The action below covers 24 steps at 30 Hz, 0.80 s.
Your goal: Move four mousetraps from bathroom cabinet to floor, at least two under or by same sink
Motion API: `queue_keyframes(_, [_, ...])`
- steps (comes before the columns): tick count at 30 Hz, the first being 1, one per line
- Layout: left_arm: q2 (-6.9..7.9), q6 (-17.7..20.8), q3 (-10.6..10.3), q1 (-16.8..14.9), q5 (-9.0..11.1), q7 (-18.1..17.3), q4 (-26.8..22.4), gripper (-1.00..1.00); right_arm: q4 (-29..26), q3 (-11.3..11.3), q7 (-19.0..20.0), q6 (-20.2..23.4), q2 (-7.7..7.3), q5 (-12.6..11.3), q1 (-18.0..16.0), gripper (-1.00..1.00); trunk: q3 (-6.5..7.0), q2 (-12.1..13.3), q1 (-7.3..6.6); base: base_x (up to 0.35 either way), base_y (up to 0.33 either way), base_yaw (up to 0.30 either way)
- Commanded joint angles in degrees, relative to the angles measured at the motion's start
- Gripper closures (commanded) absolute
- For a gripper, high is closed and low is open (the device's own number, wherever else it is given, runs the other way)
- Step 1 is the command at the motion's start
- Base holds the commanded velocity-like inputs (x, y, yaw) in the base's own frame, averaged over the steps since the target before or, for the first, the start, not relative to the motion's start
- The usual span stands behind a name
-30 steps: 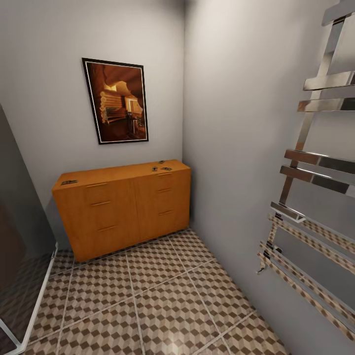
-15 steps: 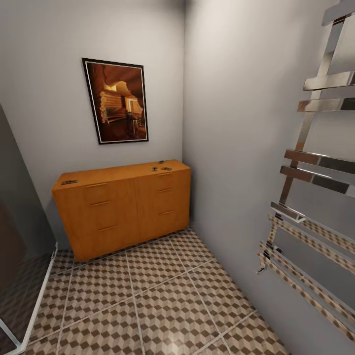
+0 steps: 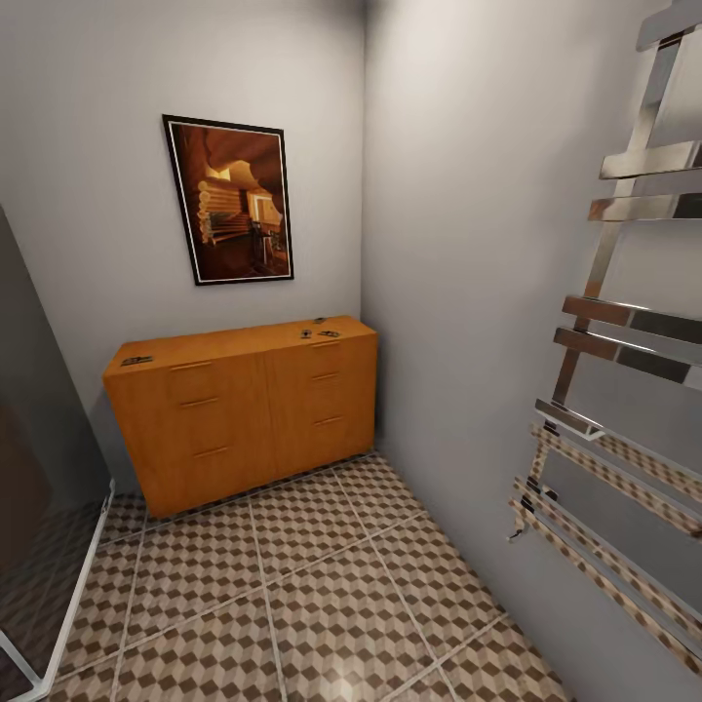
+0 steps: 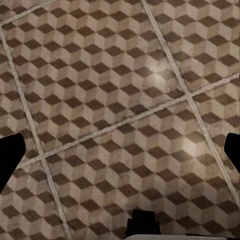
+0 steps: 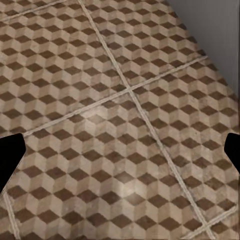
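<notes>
Resting on the cabinet [image 3: 244,409]: small mousetraps [image 3: 322,332].

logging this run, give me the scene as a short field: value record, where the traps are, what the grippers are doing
place: bathroom corner, cabinet against the back wall
mousetraps: on the cabinet top, one near its left end, a small cluster near its right end; exact count too small to tell
cabinet fronts: all shut
bathroom floor: cube-pattern tiles, no trap on it
left gripper: open, holding nothing, above the tiles
right gripper: open, holding nothing, above the tiles
other: framed picture above the cabinet, chrome towel rail on the right wall
</notes>
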Motion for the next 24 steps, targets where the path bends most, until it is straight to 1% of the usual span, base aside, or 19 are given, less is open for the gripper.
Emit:
queue_keyframes(1, [0.06,0.5,0.0,0.0,0.0,0.4,-0.5,-1.0,-0.9,0.1,-0.3,0.2,0.01,0.4,-0.1,-1.0,-0.06,0.0,0.0,0.0,0.0,0.0])
queue_keyframes(2, [0.13,0.6,0.0,0.0,0.0,0.7,-0.8,-1.0,-2.1,0.1,-0.3,0.7,0.01,0.9,-0.1,-1.0,-0.06,0.0,0.0,0.0,0.0,0.0])
queue_keyframes(4, [0.17,0.6,0.0,0.0,0.0,0.9,-0.6,-1.0,-2.9,0.1,-0.3,0.9,0.01,1.2,-0.2,-1.0,-0.06,0.0,0.0,0.0,0.0,0.0])
queue_keyframes(7, [0.22,-0.5,0.0,0.0,0.1,1.1,1.6,-1.0,-3.2,0.2,-0.1,0.7,0.04,1.6,-0.2,-1.0,-0.06,0.0,0.0,0.0,0.0,0.0])
queue_keyframes(8, [0.23,-2.0,0.0,0.0,0.1,1.2,3.0,-1.0,-3.2,0.3,-0.1,0.2,0.08,1.7,-0.2,-1.0,-0.06,0.0,0.0,0.0,0.0,0.0])
queue_keyframes(14, [0.25,-9.1,-0.1,0.0,0.1,1.3,7.3,-1.0,-2.7,0.4,0.0,-3.8,0.17,1.9,-0.3,-1.0,-0.06,0.0,0.0,0.0,0.0,0.0])
queue_keyframes(17, [0.21,-12.0,-0.1,0.0,0.1,1.3,9.6,-1.0,-1.7,0.4,0.0,-5.7,0.13,2.0,-0.3,-1.0,-0.06,0.0,0.0,0.0,0.0,0.0])
queue_keyframes(20, [0.12,-14.1,-0.1,0.0,0.1,1.3,11.6,-1.0,-0.4,0.4,0.1,-7.2,0.13,2.0,-0.3,-1.0,-0.06,0.0,0.0,0.0,0.0,0.0])
queue_keyframes(24, [0.04,-15.0,-0.1,0.0,0.1,1.3,12.5,-1.0,0.2,0.5,0.1,-7.8,0.16,2.0,-0.3,-1.0,-0.06,0.0,0.0,0.0,0.0,0.0])
